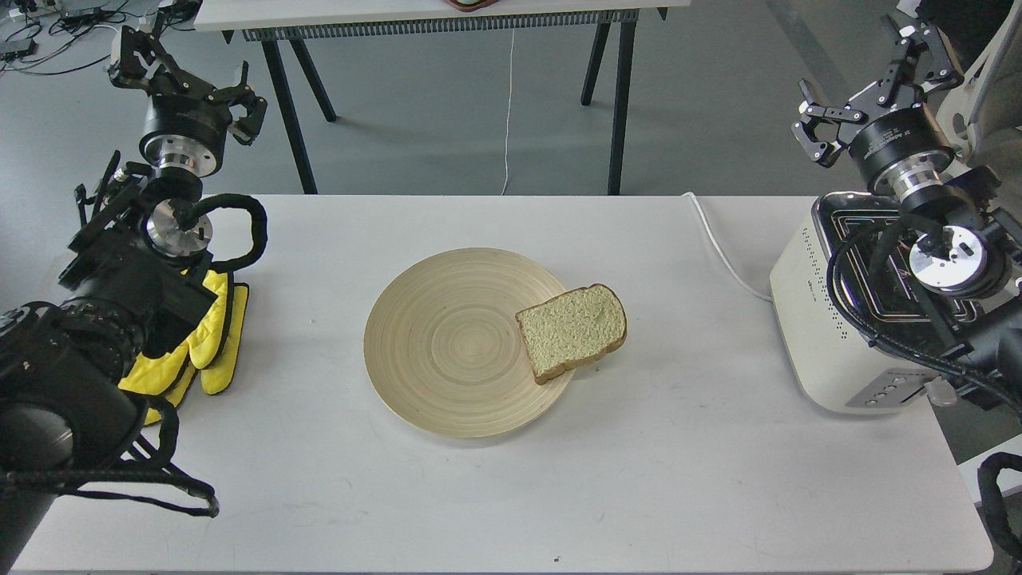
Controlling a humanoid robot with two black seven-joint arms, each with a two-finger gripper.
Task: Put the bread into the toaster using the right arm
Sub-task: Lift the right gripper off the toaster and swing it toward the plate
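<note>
A slice of pale bread [572, 331] with a brown crust lies flat on the right rim of a round wooden plate [447, 351], partly overhanging the table. The cream-white toaster [805, 319] stands at the table's right edge, its chrome top partly covered by my right arm [946, 255]. My right gripper [866, 84] is raised above and behind the toaster, open and empty, far from the bread. At the far left, my left gripper [192, 84] is held high, open and empty as well.
Yellow gloves lie partly hidden beneath my left arm on the table's left side. A white power cord [722, 247] runs from the toaster to the table's back edge. A second table [431, 20] on black legs stands behind.
</note>
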